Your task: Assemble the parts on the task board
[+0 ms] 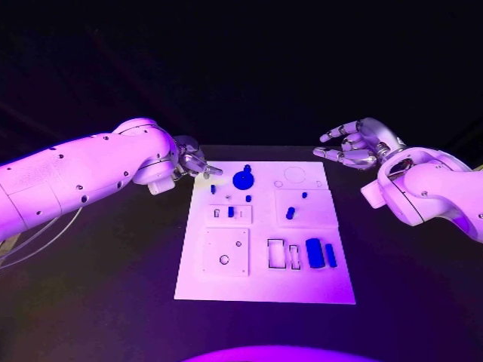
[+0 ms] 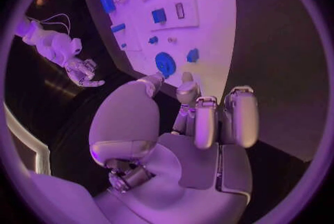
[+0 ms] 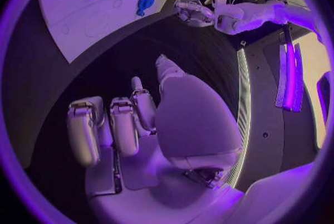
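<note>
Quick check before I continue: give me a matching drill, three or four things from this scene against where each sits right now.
Things:
1. left hand
2. right hand
3. round blue part
4. two long blue parts

Places:
A. near edge of the task board, side by side on the robot's right
B. beyond the board's far right corner, off the board
C. far end of the board, towards the left hand
D. at the board's far left corner

Pairs: 1-D, 2-B, 3-C, 4-A

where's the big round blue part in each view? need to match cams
Head view: round blue part at the task board's far edge, near the left hand.
Left wrist view, just beyond the fingertips.
Right wrist view, near the board's edge.
Shared landmark: the task board.
</note>
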